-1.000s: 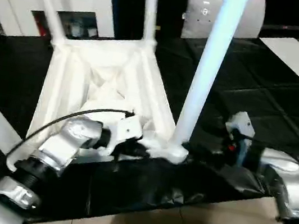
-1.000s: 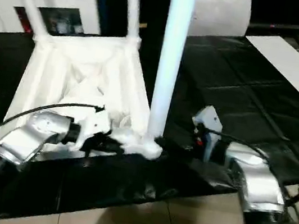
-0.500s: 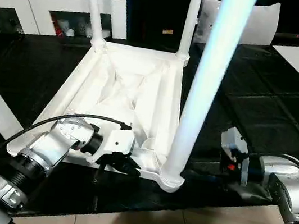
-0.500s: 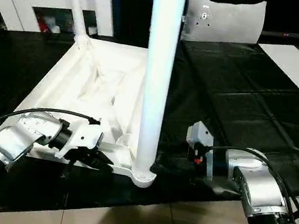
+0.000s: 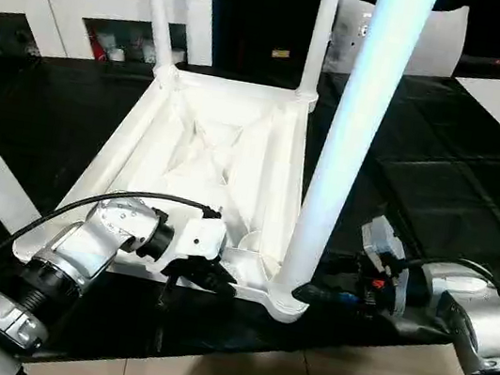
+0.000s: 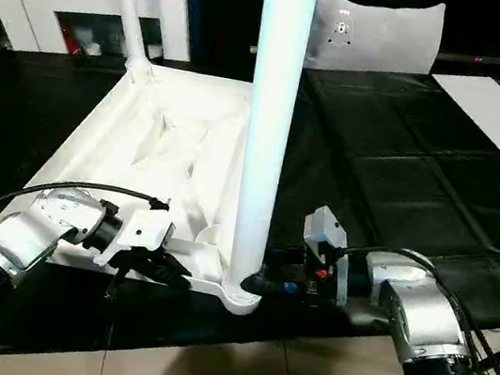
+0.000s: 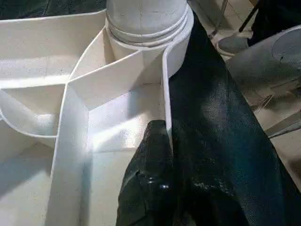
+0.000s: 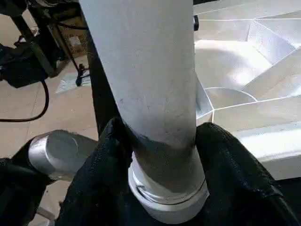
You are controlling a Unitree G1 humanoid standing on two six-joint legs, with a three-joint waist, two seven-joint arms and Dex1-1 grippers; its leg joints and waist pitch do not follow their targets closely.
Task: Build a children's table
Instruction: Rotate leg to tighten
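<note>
1. Table top (image 5: 207, 157) lies upside down on the black mat (image 5: 441, 180), ribbed side up. Four legs are upright in corner sockets: near leg (image 5: 353, 137) at 5 o'clock of the top, another at 7, far legs (image 5: 160, 7) and (image 5: 319, 32) at 11 and 1.
2. Left gripper (image 5: 216, 282) is pressed together, pinching the top's near rim wall (image 7: 165, 84) at 6 o'clock.
3. Right gripper (image 8: 160, 141) has a finger on each side of the near leg's base, touching it just above the socket collar (image 8: 169, 197).
4. Risk: if the right squeezes off-centre or twists hard, the leg may tilt or cross-thread.
5. Risk: the left pinch is on a thin wall; if it slips, the top spins on the slick mat.
6. Risk: mat (image 7: 211, 141) bunches at the edge and could snag the fingers.
7. Containers: rib cells (image 7: 113, 132) of the underside look empty; socket at 7 o'clock hidden behind the left arm.
</note>
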